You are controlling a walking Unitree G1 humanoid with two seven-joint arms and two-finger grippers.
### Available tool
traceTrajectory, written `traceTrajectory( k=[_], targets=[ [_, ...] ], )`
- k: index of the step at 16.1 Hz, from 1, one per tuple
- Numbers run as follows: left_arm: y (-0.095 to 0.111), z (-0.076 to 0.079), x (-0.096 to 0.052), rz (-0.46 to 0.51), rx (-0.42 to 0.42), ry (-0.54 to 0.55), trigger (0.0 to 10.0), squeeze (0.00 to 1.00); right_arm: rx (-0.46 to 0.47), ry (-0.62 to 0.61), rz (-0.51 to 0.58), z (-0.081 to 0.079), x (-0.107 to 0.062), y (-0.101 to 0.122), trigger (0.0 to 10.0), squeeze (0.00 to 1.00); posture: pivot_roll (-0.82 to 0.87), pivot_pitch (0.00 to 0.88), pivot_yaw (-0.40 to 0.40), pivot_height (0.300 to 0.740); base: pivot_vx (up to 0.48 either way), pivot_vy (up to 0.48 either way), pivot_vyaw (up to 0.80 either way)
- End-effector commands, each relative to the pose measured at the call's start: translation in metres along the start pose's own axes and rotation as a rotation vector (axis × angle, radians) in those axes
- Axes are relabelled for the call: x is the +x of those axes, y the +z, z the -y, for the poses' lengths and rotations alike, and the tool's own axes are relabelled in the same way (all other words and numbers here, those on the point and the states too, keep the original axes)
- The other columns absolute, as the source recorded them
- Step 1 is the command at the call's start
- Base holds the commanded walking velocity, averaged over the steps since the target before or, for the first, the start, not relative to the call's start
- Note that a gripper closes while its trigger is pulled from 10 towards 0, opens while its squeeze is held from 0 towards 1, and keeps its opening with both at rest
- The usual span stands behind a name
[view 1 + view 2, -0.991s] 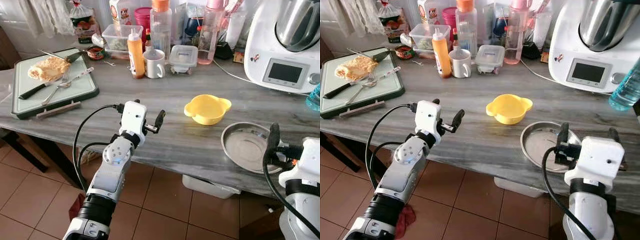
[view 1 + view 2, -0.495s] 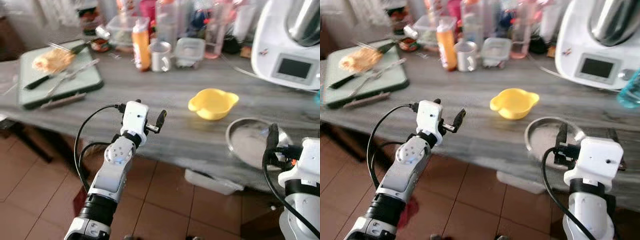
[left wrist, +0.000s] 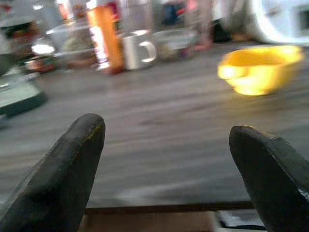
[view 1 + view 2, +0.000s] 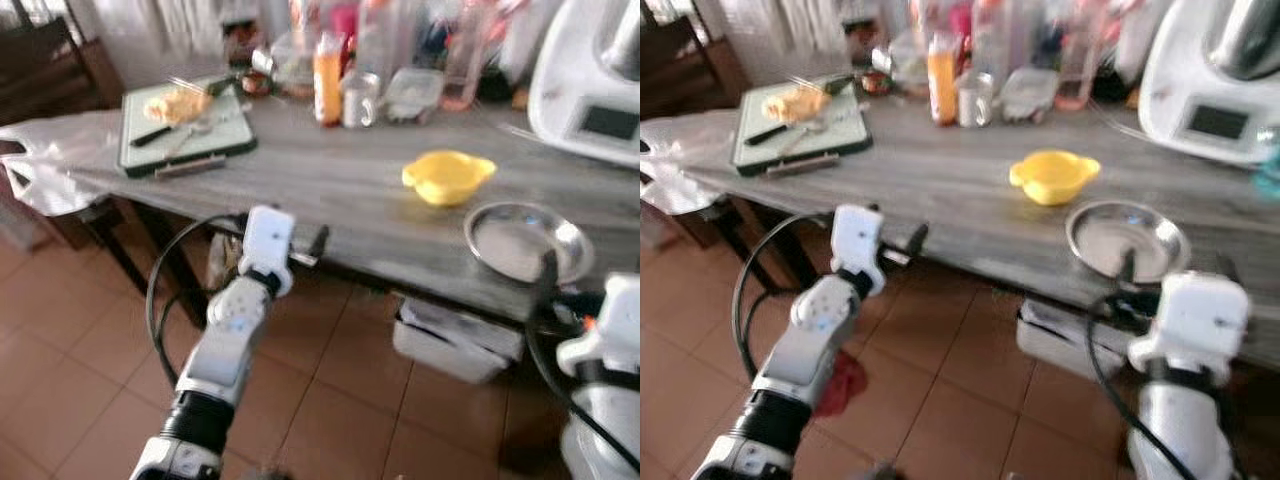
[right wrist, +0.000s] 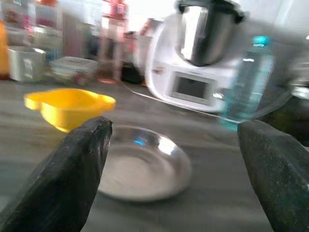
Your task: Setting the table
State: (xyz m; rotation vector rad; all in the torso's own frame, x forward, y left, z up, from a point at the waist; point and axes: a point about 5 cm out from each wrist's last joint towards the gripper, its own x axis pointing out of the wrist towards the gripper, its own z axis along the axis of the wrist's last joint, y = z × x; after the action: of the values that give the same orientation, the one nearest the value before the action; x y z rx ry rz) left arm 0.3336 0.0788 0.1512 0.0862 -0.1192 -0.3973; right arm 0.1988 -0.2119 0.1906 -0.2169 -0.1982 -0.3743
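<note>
A yellow bowl (image 4: 447,176) sits on the grey marble table (image 4: 330,190), with a round steel plate (image 4: 526,240) beside it near the front edge. A green cutting board (image 4: 185,125) at the table's left end holds food, a knife and a fork. My left gripper (image 3: 166,159) is open and empty, level with the table's front edge and pointing at the tabletop. My right gripper (image 5: 178,169) is open too, just in front of the plate (image 5: 142,169), with the bowl (image 5: 67,106) beyond it.
Bottles, a white mug (image 4: 360,98), an orange sauce bottle (image 4: 327,70) and containers crowd the back of the table. A white kitchen machine (image 4: 600,90) stands at the back right. A plastic bag (image 4: 40,160) hangs off the left end. A white box (image 4: 455,340) lies under the table.
The whole picture has shifted: the camera has drawn back, the table looks farther off and more tiled floor shows. Both grippers stay open and now sit at the table's front edge.
</note>
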Motion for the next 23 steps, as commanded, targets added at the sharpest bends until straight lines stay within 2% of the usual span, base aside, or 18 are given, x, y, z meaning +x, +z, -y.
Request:
traceTrajectory(
  k=[1, 11, 13, 16, 19, 21, 23],
  targets=[
    [0.0, -0.004, -0.001, -0.007, 0.016, 0.006, 10.0, 0.0, 0.015, 0.009, 0.01, -0.002, -0.001, 0.003, 10.0, 0.0, -0.08, 0.093, 0.029, 0.74, -0.337, 0.0, 0.0],
    [0.0, -0.004, -0.001, -0.007, 0.016, 0.006, 10.0, 0.0, 0.015, 0.009, 0.01, -0.002, -0.001, 0.003, 10.0, 0.0, -0.08, 0.093, 0.029, 0.74, -0.337, 0.0, 0.0],
    [-0.002, -0.004, -0.002, -0.021, 0.027, 0.003, 10.0, 0.0, -0.021, 0.007, -0.013, 0.007, -0.004, -0.003, 10.0, 0.0, -0.07, 0.094, 0.033, 0.74, -0.339, 0.0, 0.0],
    [-0.003, -0.004, -0.001, -0.024, 0.029, 0.0, 10.0, 0.0, -0.017, 0.013, -0.014, 0.003, -0.004, -0.003, 10.0, 0.0, -0.07, 0.089, 0.033, 0.74, -0.34, 0.0, 0.0],
    [-0.002, 0.002, -0.002, 0.004, 0.051, -0.053, 10.0, 0.0, -0.016, 0.015, -0.015, 0.003, -0.003, -0.004, 10.0, 0.0, -0.07, 0.087, 0.034, 0.74, -0.085, 0.0, 0.0],
    [-0.005, 0.008, -0.005, 0.009, 0.024, -0.124, 10.0, 0.0, -0.017, 0.012, -0.021, 0.003, -0.003, -0.006, 10.0, 0.0, -0.07, 0.087, 0.034, 0.74, 0.0, 0.0, 0.0],
    [-0.008, 0.01, -0.006, 0.004, 0.027, -0.142, 10.0, 0.0, -0.017, 0.012, -0.023, 0.002, -0.003, -0.006, 10.0, 0.0, -0.07, 0.086, 0.037, 0.74, 0.0, 0.0, 0.0]
  ],
)
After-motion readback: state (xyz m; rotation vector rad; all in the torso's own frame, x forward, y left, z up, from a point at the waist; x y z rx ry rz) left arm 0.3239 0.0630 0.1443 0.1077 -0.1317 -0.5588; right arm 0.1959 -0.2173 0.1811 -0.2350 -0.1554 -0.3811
